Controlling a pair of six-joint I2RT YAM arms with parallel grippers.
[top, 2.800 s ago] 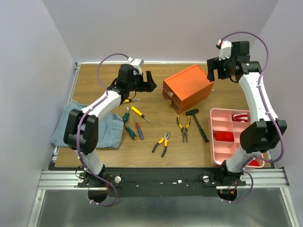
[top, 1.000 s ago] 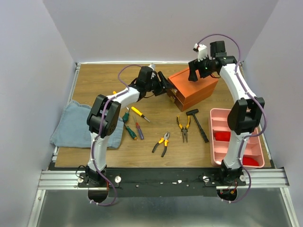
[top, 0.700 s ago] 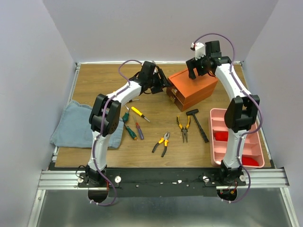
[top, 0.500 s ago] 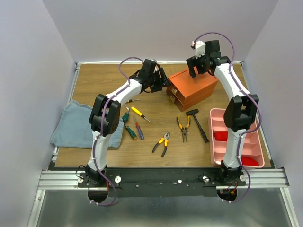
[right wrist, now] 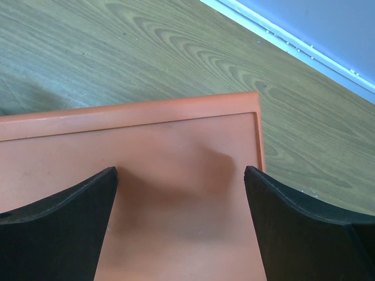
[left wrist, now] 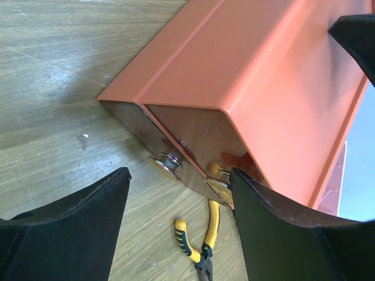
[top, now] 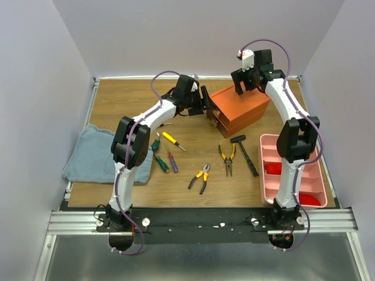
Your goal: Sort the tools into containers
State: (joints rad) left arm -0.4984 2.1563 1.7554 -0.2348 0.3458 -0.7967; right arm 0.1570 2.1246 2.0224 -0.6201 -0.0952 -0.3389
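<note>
Both grippers gape empty: left gripper faces the pulls on the cabinet to open a drawer, right gripper hovers over its top, likely to brace it.

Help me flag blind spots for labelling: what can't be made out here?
- Drawer contents: cabinet fronts too small in top view, reflective in left wrist view.
- Tray: partly behind right arm, top view.
- Pliers: tips cut off by bottom edge, left wrist view.
- Right tool touching cabinet or not: right wrist view shows no gap clearly.
</note>
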